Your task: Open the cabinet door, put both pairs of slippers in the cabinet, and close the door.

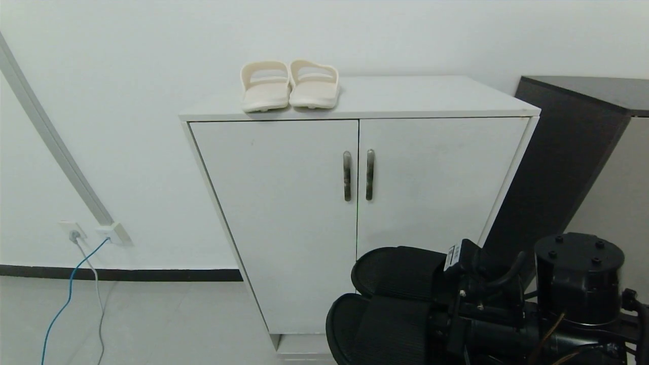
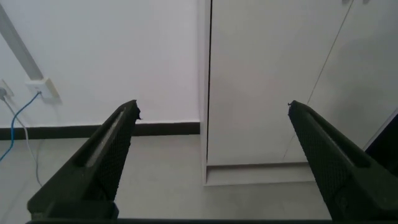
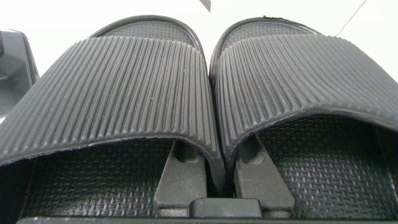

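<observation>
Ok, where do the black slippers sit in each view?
Head view: bottom edge, right of centre, black slippers held by the right gripper before the white cabinet.
Left wrist view: not in it; the open left gripper faces the cabinet's lower corner.
Right wrist view: close up, side by side, fingers pinching their inner walls.
Shared landmark: the cabinet, head and left wrist views.

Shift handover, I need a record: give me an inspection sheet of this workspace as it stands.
Surface: cabinet top, bare beside the beige slippers.
Job's things: cabinet doors both closed; beige slippers paired on top; black slippers held low before the right door.
Clutter: nothing seen.
Claws: left claw open, empty; right claw shut on black slippers.
Cables: blue and grey cables run from wall sockets to the floor.
Surroundings: white wall, dark cabinet to the right.
</observation>
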Motion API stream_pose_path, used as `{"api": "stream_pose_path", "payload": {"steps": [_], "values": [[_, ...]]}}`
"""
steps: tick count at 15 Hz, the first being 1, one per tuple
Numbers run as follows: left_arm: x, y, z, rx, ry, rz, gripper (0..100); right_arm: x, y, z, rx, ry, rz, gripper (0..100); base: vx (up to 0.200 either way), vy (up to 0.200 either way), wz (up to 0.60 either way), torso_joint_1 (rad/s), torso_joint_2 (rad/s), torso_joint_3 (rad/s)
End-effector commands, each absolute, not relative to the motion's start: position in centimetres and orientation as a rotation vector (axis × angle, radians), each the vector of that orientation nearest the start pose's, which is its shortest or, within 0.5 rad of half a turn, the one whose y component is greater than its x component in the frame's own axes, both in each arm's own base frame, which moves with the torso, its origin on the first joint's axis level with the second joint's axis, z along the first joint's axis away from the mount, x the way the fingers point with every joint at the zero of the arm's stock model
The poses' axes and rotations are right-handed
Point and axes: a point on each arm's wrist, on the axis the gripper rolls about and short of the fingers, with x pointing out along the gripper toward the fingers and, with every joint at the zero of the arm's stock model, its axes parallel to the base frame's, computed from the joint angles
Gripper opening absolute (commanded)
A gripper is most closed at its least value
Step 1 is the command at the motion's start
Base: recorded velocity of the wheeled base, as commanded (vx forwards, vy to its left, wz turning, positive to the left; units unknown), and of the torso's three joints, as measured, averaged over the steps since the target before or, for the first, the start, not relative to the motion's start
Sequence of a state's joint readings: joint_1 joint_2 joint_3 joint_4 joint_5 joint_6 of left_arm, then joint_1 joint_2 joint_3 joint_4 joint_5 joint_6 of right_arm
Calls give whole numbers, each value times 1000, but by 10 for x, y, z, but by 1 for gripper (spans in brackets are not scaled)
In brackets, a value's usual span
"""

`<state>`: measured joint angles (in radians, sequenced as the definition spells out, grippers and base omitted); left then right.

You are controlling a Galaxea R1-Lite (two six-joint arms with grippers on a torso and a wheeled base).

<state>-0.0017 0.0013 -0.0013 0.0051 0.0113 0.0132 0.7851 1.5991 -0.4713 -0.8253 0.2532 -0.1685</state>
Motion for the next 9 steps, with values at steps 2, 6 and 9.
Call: {"api": "stream_pose_path", "payload": {"steps": [2, 6, 9], "values": [[-21, 0, 76, 12, 31, 11, 100, 171, 179, 144, -233, 207, 1053, 0, 0, 0, 0, -58, 449, 373], [-19, 0, 78, 14, 55, 12, 100, 171, 179, 142, -233, 205, 1051, 0, 0, 0, 0, -23, 433, 405], [-24, -1, 121, 1, -21, -75, 100, 171, 178, 140, -239, 211, 1051, 0, 0, 0, 0, 2, 145, 139]]}}
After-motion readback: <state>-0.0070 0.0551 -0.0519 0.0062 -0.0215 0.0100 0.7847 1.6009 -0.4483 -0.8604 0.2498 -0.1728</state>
